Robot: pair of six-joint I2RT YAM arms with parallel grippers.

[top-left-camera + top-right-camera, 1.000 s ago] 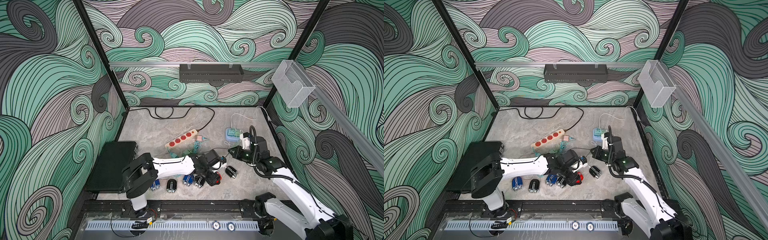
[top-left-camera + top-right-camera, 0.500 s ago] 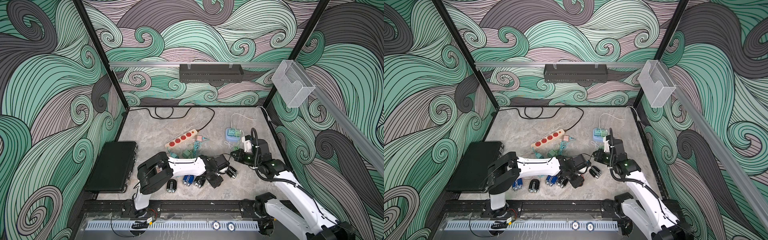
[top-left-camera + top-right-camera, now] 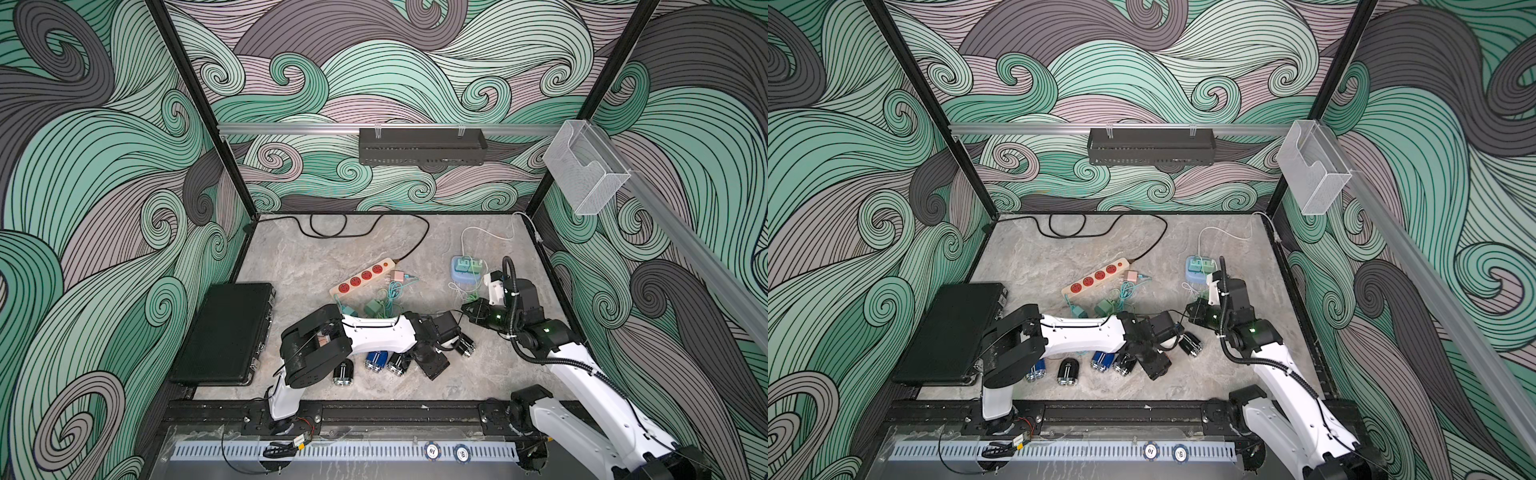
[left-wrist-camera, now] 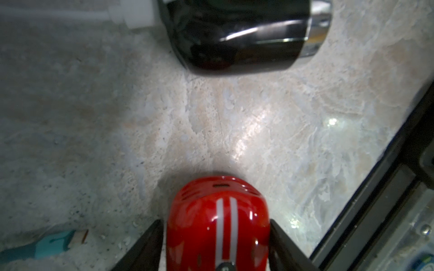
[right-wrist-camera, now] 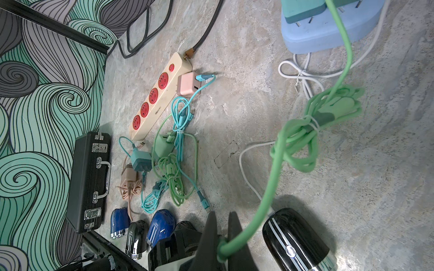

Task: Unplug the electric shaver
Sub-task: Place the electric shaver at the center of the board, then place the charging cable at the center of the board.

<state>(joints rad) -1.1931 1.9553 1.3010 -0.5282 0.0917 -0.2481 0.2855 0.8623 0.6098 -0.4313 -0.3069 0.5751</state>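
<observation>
The red electric shaver (image 4: pixel 218 211) is lying on the desk (image 4: pixel 211 117) between the two fingers (image 4: pixel 150 239) of the left claw (image 4: pixel 216 221). That puts it near five o'clock from the desk's middle in both top views, where the arm is hiding it. The fingers are standing wide, close against its sides; whether they are pressing on it or only flanking it I cannot tell. The right claw (image 5: pixel 222 214) is pinching tight on the end of a green cable (image 5: pixel 274 173). The cable is hanging in a bundled loop and running off to a green plug (image 5: pixel 303 9) on the blue power block (image 5: pixel 328 32) at two o'clock. A black shaver (image 5: pixel 293 239) is lying just beside the right claw, with a white connector (image 4: pixel 138 16) touching its end.
</observation>
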